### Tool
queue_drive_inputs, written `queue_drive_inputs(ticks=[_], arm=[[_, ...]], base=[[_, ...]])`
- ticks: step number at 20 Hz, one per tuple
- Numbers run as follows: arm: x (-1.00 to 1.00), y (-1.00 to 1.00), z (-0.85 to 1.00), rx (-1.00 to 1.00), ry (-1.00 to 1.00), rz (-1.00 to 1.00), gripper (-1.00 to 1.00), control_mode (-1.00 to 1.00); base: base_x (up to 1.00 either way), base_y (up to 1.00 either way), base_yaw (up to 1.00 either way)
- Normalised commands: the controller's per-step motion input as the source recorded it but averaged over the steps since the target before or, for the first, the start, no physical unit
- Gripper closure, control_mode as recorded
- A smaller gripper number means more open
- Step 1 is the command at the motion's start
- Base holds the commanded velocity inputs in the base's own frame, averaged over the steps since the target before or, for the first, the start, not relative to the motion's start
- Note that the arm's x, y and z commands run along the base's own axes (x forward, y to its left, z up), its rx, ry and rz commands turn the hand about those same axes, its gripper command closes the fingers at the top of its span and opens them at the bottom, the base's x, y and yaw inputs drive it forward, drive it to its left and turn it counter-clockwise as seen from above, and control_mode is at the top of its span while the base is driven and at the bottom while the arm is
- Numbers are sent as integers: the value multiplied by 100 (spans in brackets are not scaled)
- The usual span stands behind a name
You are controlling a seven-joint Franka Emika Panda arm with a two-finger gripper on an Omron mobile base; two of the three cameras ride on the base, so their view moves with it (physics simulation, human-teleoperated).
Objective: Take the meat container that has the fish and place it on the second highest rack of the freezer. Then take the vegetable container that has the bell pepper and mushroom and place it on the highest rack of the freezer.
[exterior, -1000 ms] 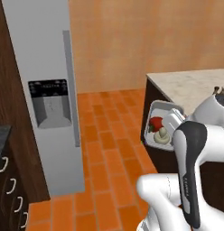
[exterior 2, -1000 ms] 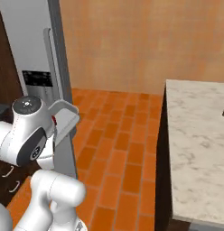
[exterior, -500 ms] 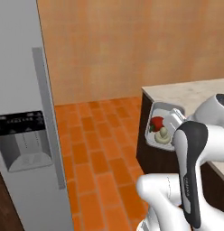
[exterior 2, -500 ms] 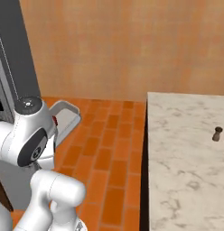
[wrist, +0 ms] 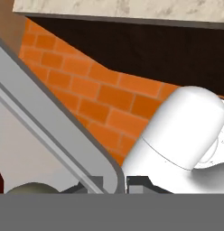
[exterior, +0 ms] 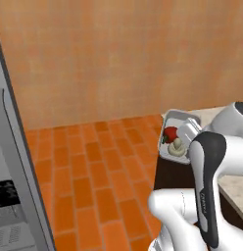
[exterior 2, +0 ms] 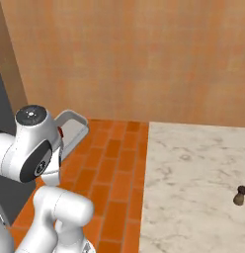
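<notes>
The tool [wrist: 114,184] is clenched on the rim of the tray [exterior: 178,119], carrying it level so the pepper [exterior: 170,134] and mushroom [exterior: 177,145] stay put en route to the freezer [exterior: 11,196].

The base has turned: the freezer [exterior: 15,196] has slid to the left edge of the left base view, while the counter [exterior 2: 193,188] now spreads wider, seemingly nearer than before.
</notes>
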Motion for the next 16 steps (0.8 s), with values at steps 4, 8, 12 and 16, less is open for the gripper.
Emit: queue_drive_inputs(ticks=[4,8,12,16], arm=[[0,0,0,0,0,0,100,100],[0,0,0,0,0,0,100,100],[0,0,0,0,0,0,100,100],[0,0,0,0,0,0,100,100]], base=[[100,0,10],[100,0,9],[98,12,26],[45,35,64]])
